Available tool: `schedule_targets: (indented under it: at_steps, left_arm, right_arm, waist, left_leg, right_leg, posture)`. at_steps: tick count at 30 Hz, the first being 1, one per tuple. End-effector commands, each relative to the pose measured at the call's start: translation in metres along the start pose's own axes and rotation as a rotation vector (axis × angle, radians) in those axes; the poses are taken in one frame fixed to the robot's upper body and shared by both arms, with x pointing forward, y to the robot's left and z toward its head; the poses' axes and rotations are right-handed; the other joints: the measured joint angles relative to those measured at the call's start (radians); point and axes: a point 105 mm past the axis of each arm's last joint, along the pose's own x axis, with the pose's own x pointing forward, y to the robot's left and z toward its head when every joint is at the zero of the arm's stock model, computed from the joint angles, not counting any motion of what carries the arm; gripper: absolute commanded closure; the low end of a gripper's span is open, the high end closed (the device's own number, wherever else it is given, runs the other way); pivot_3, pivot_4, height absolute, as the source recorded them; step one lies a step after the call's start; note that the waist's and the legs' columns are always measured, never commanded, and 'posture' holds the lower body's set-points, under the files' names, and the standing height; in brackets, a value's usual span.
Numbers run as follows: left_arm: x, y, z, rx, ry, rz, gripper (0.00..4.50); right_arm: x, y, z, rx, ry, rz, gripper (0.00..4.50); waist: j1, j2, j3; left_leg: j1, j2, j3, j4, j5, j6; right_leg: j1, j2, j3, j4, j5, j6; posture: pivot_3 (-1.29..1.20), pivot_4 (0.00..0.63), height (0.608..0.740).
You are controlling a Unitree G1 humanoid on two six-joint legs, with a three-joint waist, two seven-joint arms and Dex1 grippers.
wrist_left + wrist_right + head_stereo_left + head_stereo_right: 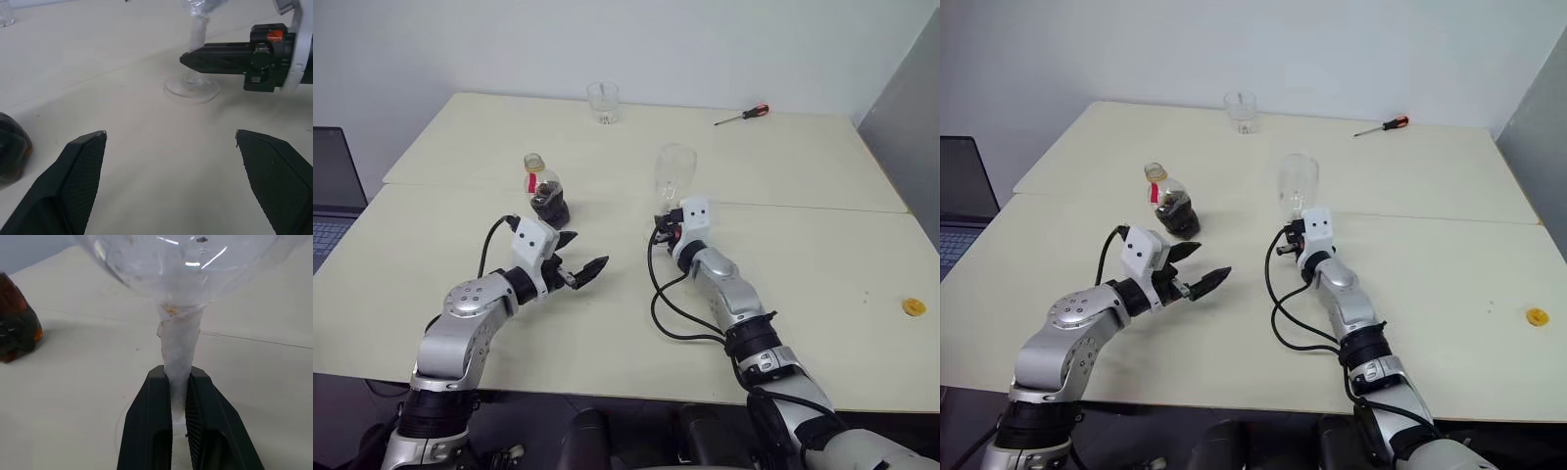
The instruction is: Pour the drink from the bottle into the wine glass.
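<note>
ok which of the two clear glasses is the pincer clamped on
The stemmed wine glass near the table's middle: the right pincer grips its stem. The short stemless tumbler stands untouched at the far edge.

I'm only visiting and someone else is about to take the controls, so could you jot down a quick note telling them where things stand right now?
Right pincer: shut on the wine glass, clamped on its stem; the glass stands upright and empty on the table.
Left pincer: open, empty, hovering just short of the bottle.
The bottle stands on the table to the left of the glass, cap off, the drink inside.
Done: glass steadied.
Left: grasp the bottle, pour into the glass.
</note>
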Motion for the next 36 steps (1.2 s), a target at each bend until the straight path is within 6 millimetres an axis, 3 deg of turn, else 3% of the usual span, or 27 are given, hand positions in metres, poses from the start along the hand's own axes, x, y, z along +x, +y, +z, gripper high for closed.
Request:
schedule_targets:
  at_steps: [1, 10, 23, 36]
  left_arm:
    - [0.001, 0.0, 0.01, 0.03, -0.034, -0.007, 0.0]
    - [-0.002, 0.003, 0.01, 0.038, -0.026, 0.004, 0.0]
    - [-0.006, 0.007, 0.011, 0.042, -0.024, 0.028, 0.0]
    - [-0.008, 0.009, 0.012, 0.047, -0.024, 0.037, 0.0]
  right_arm:
    - [-0.007, 0.003, -0.032, -0.036, 0.109, 0.033, 4.39]
    - [-0.009, 0.029, -0.04, -0.149, 0.124, 0.166, 4.39]
    - [0.001, 0.048, -0.025, -0.156, 0.039, 0.198, 4.39]
    - [0.009, 0.05, -0.029, -0.191, 0.058, 0.189, 4.39]
  waist:
    - [0.001, 0.0, 0.0]
    - [-0.001, -0.002, -0.002]
    - [-0.024, -0.002, -0.002]
    - [-0.031, -0.002, -0.002]
  left_leg:
    - [0.0, 0.0, 0.0, 0.0, 0.0, 0.0]
    - [0.001, 0.001, 0.0, 0.0, 0.0, 0.0]
    - [0.002, 0.002, 0.0, 0.0, 0.0, 0.0]
    - [0.005, 0.002, 0.001, -0.001, 0.0, 0.0]
  right_leg:
    - [0.0, 0.0, 0.0, 0.0, 0.0, 0.0]
    - [0.0, 0.001, 0.001, 0.0, 0.0, 0.0]
    - [0.0, 0.0, 0.001, 0.001, 0.0, -0.001]
    - [0.0, 0.001, 0.002, 0.003, 0.0, -0.001]
  posture:
    - [0.0, 0.15, 0.74]
    - [0.0, 0.15, 0.74]
    - [0.0, 0.15, 0.74]
    - [0.0, 0.15, 0.74]
